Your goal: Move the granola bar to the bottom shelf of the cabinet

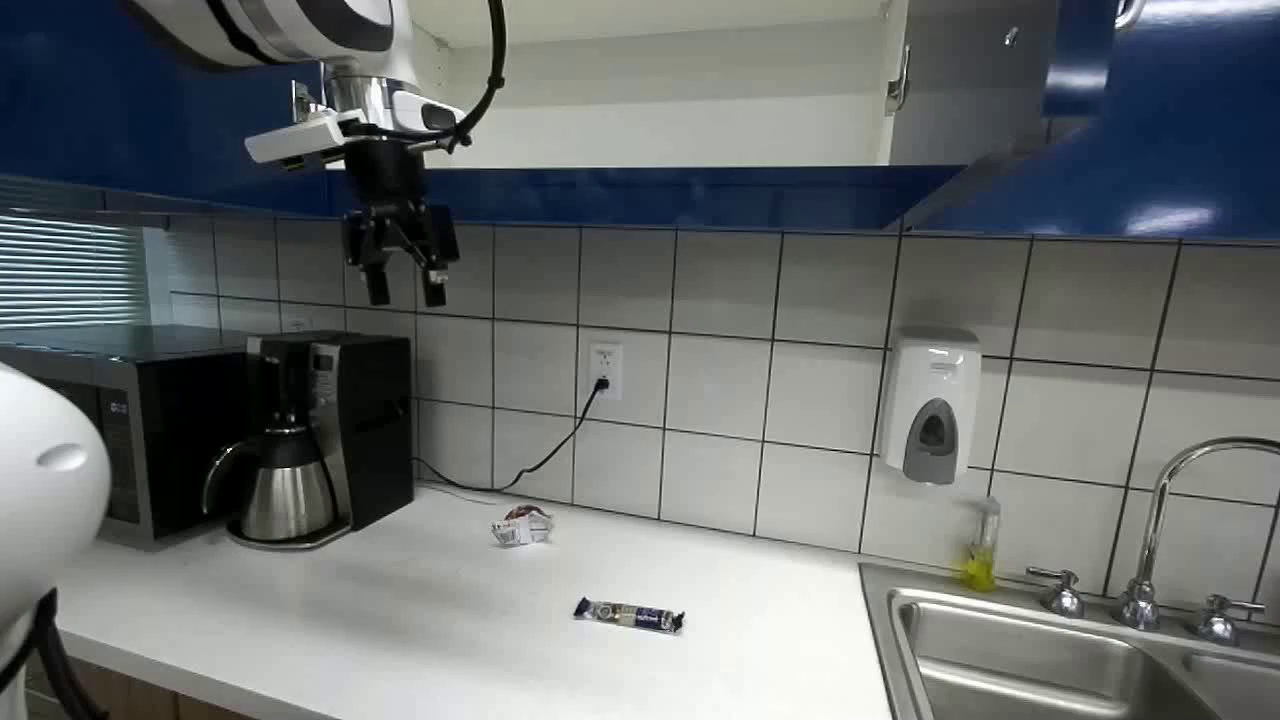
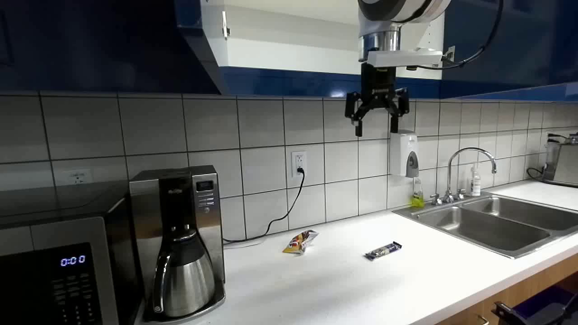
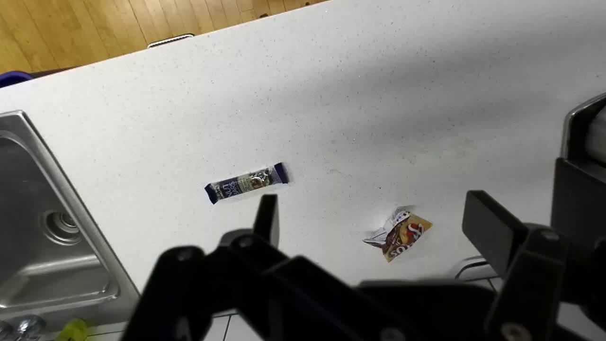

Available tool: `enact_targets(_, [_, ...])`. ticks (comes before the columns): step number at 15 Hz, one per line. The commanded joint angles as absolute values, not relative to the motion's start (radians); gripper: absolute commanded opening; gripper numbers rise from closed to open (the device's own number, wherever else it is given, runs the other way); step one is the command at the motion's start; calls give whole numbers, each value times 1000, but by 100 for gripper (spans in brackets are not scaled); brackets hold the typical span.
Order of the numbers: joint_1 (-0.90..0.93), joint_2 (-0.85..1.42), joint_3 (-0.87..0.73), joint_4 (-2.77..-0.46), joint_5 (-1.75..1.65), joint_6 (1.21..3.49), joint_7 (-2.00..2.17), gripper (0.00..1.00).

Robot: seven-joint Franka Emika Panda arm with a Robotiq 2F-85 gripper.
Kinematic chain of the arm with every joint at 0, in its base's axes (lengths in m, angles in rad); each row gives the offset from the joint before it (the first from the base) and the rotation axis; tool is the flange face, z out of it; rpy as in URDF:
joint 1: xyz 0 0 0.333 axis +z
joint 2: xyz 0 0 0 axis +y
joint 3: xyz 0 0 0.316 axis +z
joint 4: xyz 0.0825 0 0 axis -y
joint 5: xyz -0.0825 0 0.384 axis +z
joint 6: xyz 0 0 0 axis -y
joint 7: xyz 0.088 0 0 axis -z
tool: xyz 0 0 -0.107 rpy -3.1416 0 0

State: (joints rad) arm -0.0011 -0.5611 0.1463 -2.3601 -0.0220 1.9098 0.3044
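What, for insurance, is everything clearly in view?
Cabinet: 1, blue/white, overhead
Counter: 1, white, below cabinet
Wall: 1, white, background
Granola bar: 1, navy, counter
Crumpled packet: 1, yellow, counter
Microwave: 1, black, counter
Coffeemaker: 1, black, counter
Carafe: 1, silver, coffeemaker
Outlets: 2+, white, wall
Cords: 2+, black, wall
Dispenser: 1, white, wall
Sink: 1, silver, counter
Faucet: 1, silver, sink
Bottles: 2, yellow/clear, sink
Blinds: 1, pale, background
Arm: 1, white, foreground
Gripper: 1, black, above counter
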Motion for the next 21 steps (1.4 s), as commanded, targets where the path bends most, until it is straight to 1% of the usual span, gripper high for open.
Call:
enact_targets(1, [4,-560,143,-2359,-24,1908,306,100])
enact_targets(8, [0,-547,129,-2370,-29,1935,285,100])
enact_targets(21, [-76,-505,-4,-2536,-73,2050,215,100])
